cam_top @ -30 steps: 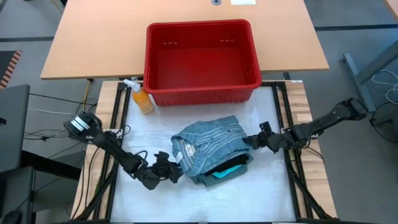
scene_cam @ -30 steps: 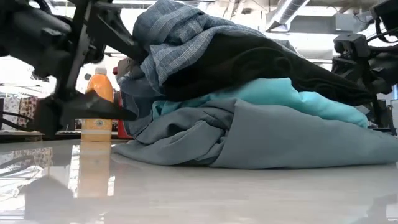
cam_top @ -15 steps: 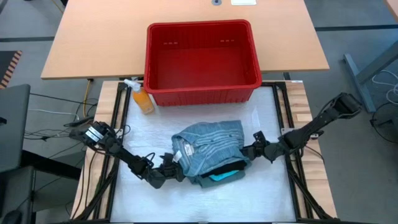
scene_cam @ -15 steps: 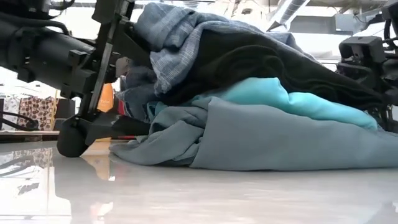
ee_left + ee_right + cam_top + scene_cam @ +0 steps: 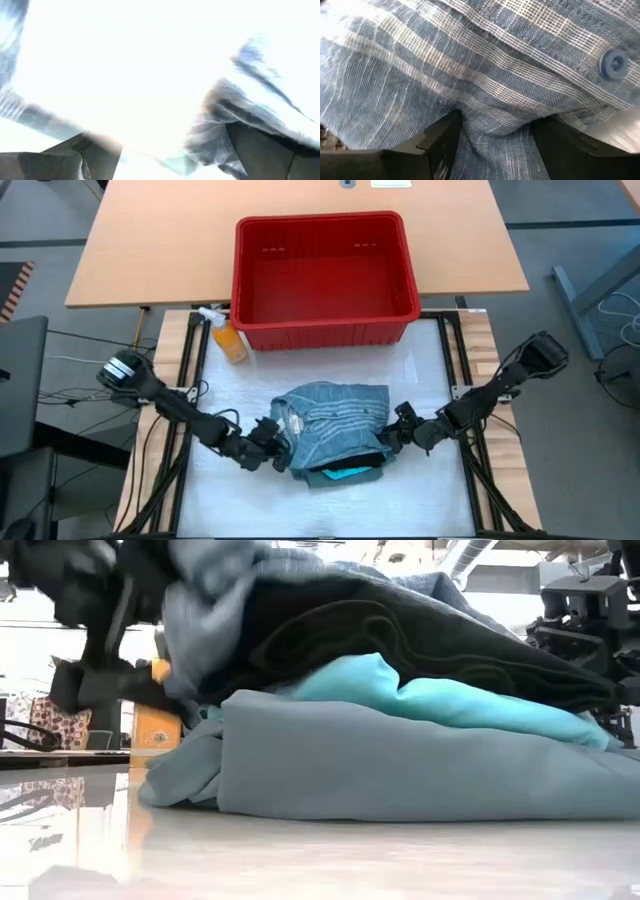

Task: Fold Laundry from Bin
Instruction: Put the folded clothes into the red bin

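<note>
The laundry (image 5: 333, 430) is a pile on the white table top, between my two grippers. In the low view the grey-green garment (image 5: 400, 770) lies at the bottom. On it come the turquoise one (image 5: 440, 700), the black one (image 5: 400, 630) and, on top, the mottled blue-grey shirt (image 5: 335, 408). My left gripper (image 5: 274, 446) stands open at the pile's left side. My right gripper (image 5: 393, 436) stands open at its right side. The red bin (image 5: 325, 270) stands on the table's far part with nothing showing in it. My left gripper meets the pile's left side, coming level to slanting down from the table's left. An edge of the blue-grey shirt (image 5: 220, 115) lies against one open finger (image 5: 260, 150). Glare hides the rest. My right gripper pushes its open fingers (image 5: 440, 135) into the blue-grey shirt on the pile's right side, slanting down from the table's right. A bulge of that cloth (image 5: 495, 115) stands between the fingers. The pile rests on the table.
An orange spray bottle (image 5: 229, 340) stands at the bin's near left corner. Dark frame rails (image 5: 462, 380) run along both sides of the white table top. A wooden table (image 5: 150, 240) lies beyond the bin.
My right gripper has gone down and toward the table's left and near edge, into the pile's right side. The pile has been pushed narrower, its right edge shifted left and the blue-grey shirt bunched on top. My left gripper has stayed at about the same height at the pile's left side.
</note>
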{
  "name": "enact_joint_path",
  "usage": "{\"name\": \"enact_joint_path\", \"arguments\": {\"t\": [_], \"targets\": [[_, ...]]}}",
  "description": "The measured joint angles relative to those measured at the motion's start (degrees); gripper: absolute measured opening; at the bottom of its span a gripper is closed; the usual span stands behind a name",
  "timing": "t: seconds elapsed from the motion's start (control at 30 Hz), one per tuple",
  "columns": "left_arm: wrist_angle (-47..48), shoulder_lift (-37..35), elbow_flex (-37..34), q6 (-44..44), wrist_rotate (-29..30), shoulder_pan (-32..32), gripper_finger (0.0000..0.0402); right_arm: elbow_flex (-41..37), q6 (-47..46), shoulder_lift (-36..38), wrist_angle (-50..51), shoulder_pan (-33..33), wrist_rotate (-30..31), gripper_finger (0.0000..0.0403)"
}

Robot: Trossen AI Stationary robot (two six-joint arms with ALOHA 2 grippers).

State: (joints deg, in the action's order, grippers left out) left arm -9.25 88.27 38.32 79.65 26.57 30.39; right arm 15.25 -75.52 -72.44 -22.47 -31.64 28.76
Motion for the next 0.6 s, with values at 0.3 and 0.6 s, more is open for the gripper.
{"name": "enact_joint_path", "arguments": {"t": [0.3, 0.6], "targets": [[10.50, -4.69, 0.16, 8.67, 1.43, 4.76, 0.0329, 1.35, 0.54, -3.87, -0.86, 0.87, 0.00, 0.0273], [-0.91, 7.89, 0.18, 13.61, 4.53, 5.63, 0.0329, 1.37, 0.39, -7.19, -4.65, 0.81, 1.11, 0.0273]]}}
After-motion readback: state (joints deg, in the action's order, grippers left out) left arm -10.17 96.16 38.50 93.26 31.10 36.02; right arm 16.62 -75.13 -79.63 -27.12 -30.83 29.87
